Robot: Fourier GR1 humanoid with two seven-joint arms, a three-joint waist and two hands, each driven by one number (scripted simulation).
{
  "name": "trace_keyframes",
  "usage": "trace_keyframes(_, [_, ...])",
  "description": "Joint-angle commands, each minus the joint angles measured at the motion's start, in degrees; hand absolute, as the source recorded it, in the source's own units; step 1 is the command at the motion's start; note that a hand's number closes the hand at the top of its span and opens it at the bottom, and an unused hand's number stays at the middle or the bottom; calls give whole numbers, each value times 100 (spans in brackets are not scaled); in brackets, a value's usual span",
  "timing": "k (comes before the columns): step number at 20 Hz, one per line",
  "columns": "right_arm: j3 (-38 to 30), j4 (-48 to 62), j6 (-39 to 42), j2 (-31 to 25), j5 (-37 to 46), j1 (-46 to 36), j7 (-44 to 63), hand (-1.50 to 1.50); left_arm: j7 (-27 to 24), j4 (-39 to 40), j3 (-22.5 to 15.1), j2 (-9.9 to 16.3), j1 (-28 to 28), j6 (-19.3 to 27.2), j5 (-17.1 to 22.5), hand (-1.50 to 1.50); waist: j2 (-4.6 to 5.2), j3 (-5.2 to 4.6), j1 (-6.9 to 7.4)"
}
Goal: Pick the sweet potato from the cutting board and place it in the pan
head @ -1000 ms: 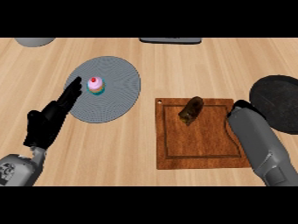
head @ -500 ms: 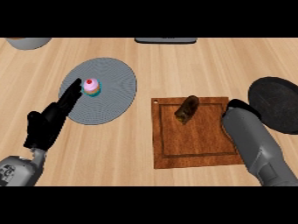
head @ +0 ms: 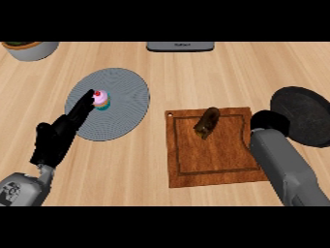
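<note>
The brown sweet potato (head: 209, 122) lies on the upper part of the wooden cutting board (head: 210, 162). A black pan (head: 309, 115) sits just right of the board. My right hand (head: 266, 122) hangs between the board's right edge and the pan, a short way right of the sweet potato and not touching it; it is seen end-on from behind. My left hand (head: 56, 137) rests open at the left, fingers straight, pointing up over the edge of a grey plate (head: 121, 109).
A small cupcake (head: 99, 99) with pink icing stands on the grey plate. A grey plant pot is at the far left corner and a dark flat object (head: 180, 46) at the far edge. Bare wooden counter lies in front of the board.
Almost nothing: the whole view has shifted slightly, and both hands keep nearly the same places. The sweet potato has not moved on the board.
</note>
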Motion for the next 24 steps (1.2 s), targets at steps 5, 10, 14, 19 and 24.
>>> trace_keyframes(5, [978,-1367,-1230,840,541,-562,-1492,150,44,105,6,-27,60,11,26,0,-201,269,336])
trace_keyframes(10, [1460,-2797,-2178,1083,400,-228,-2207,150,27,158,174,19,108,136,29,0,-70,268,-94])
trace_keyframes(14, [1510,-4101,-2595,699,216,537,-2540,150,-26,-5,389,188,295,238,43,0,25,268,-276])
trace_keyframes(19, [1309,-5858,-2921,-102,-501,1993,-3129,150,-20,-172,359,169,315,249,-19,0,192,268,-266])
trace_keyframes(24, [618,-7230,-2947,-1508,-1382,3354,-4012,150,-25,-247,82,-140,229,407,-330,0,315,260,-37])
